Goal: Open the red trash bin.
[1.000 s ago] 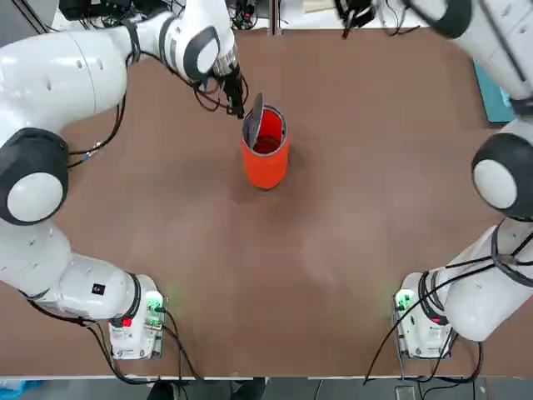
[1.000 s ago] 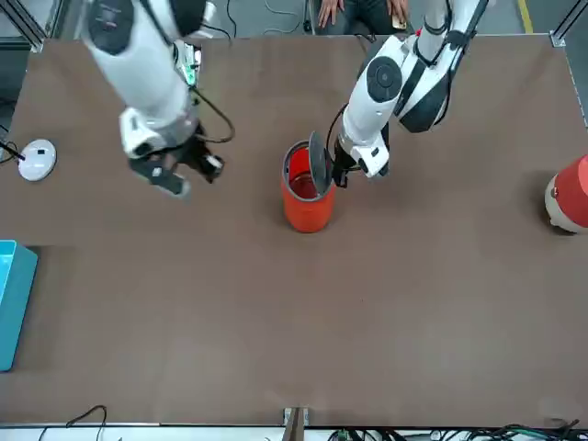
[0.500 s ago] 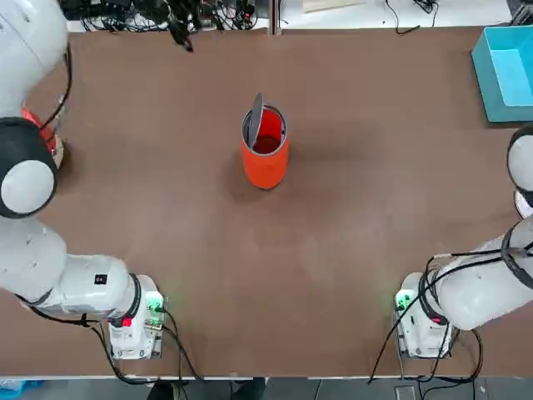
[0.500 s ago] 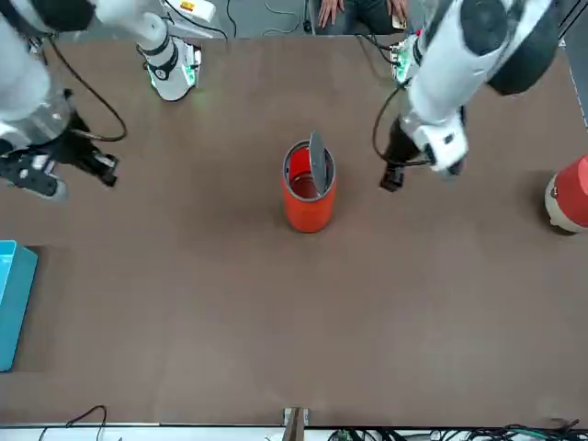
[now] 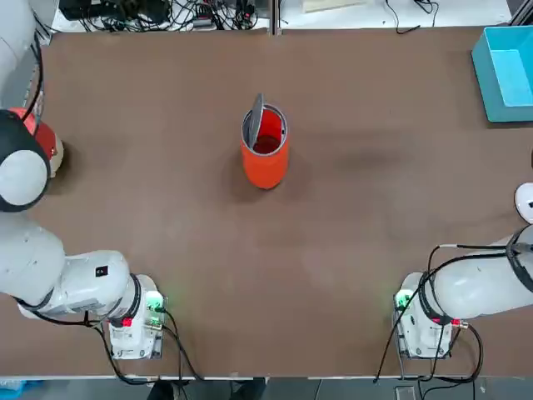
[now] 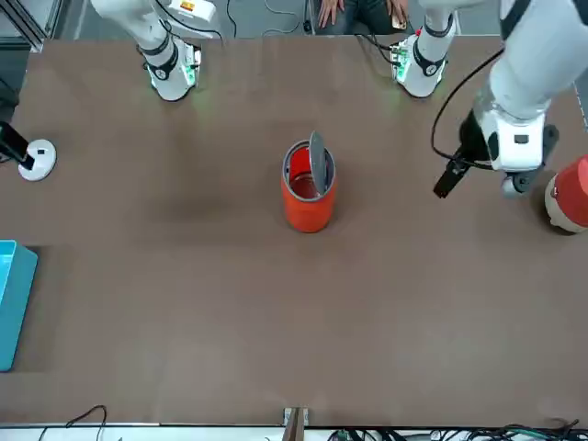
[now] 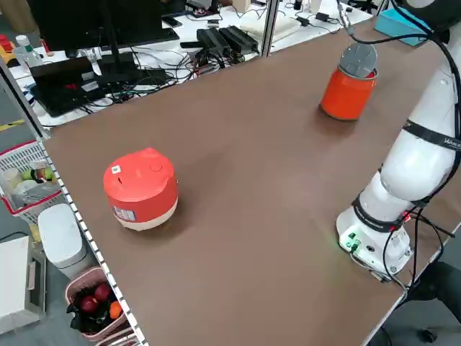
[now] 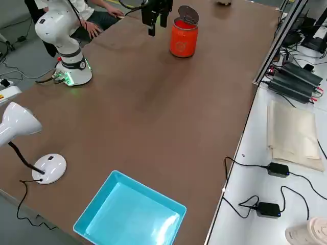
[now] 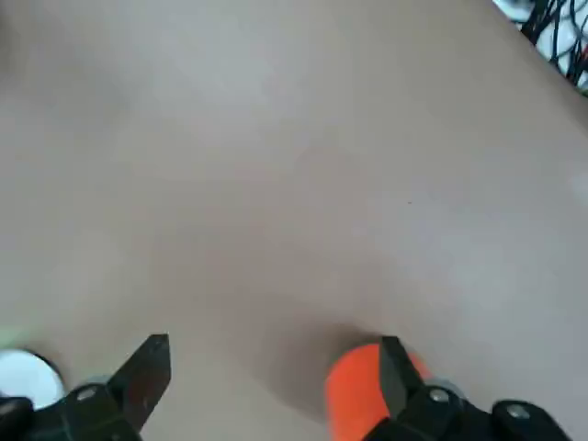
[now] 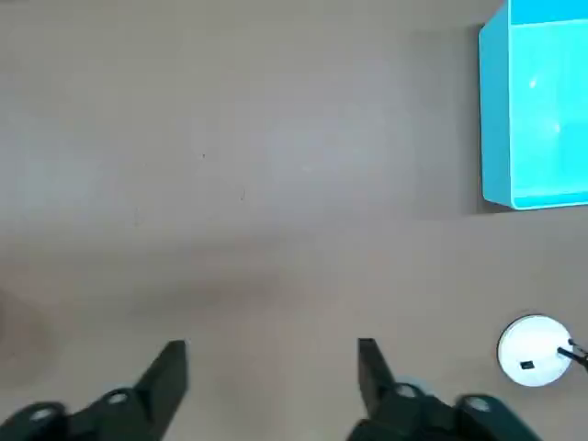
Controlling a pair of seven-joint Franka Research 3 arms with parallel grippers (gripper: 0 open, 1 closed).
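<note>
The left gripper (image 9: 278,354) hangs over the left part of the bench (image 5: 250,275), its two fingers spread wide with nothing between them, between the red trash bin and the red-and-white object and touching neither. The right gripper (image 10: 274,354) is over the right part of the bench, its fingers also wide apart and nothing held; its wrist camera takes in the blue tray and the round white lamp base. The red trash bin (image 6: 309,207) stands upright in the middle part of the bench, well in from all four edges, and it is open: the round grey lid (image 6: 318,163) stands steeply on edge in the mouth, rising above the rim, with the red inside showing beside it. No gripper touches it. Close to the bench's left edge sits the red-and-white object, rounded on top and pale at its base. The blue tray (image 8: 130,204) lies at the far right corner, and the lamp base (image 8: 49,168) is by the right edge, nearer the robot than the tray, below a white lamp head (image 8: 19,122). Beyond the far edge, dark cables (image 5: 179,15) lie tangled. Past the robot's edge, between the arm bases, is a person whose hand (image 6: 331,11) shows near that edge.
</note>
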